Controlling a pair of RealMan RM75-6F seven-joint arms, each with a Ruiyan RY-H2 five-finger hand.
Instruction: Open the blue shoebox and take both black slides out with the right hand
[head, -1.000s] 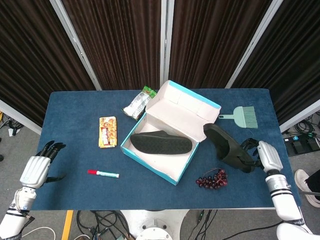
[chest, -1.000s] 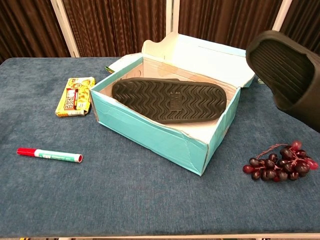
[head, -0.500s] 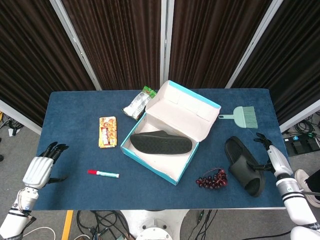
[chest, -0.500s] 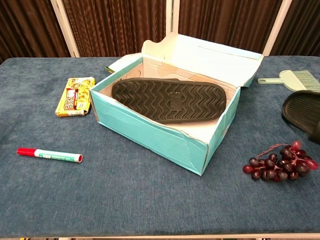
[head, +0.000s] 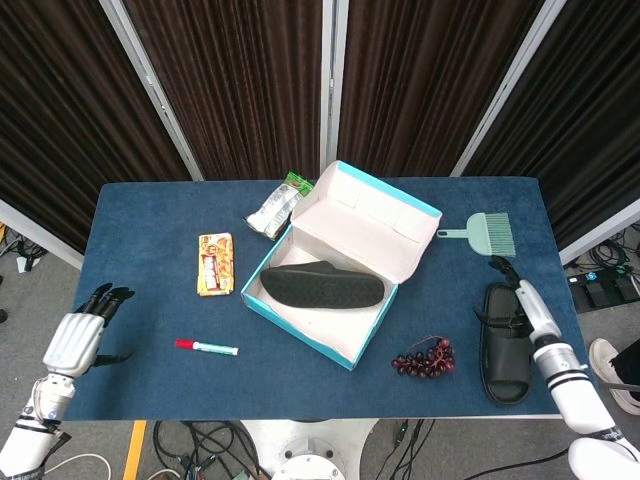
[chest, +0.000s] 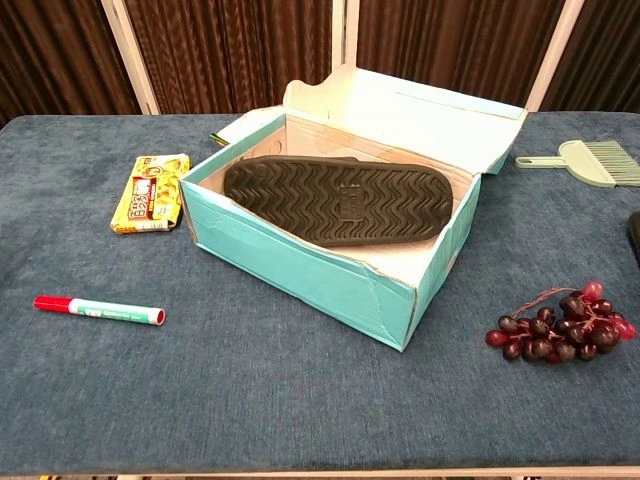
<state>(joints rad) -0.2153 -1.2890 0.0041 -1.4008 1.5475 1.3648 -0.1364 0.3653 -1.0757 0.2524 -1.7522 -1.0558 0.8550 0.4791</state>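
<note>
The blue shoebox (head: 318, 332) (chest: 300, 262) stands open mid-table, its lid tipped back. One black slide (head: 322, 286) (chest: 338, 198) lies sole-up inside it. The other black slide (head: 505, 345) lies flat on the table at the far right, strap up; only its edge (chest: 635, 236) shows in the chest view. My right hand (head: 530, 305) hovers over that slide's right side, fingers stretched toward the far edge. My left hand (head: 78, 335) hovers over the table's left edge, holding nothing.
A bunch of dark grapes (head: 425, 357) (chest: 560, 325) lies between box and outer slide. A green hand brush (head: 485, 232) (chest: 585, 160) sits back right. A red-capped marker (head: 207, 347) (chest: 98, 310), a yellow snack pack (head: 215, 264) (chest: 152, 192) and a foil packet (head: 275, 208) lie left of the box.
My right hand carried the lifted slide right and down, and laid it flat near the table's right edge. The fingers have loosened from it. Left hand unchanged.
</note>
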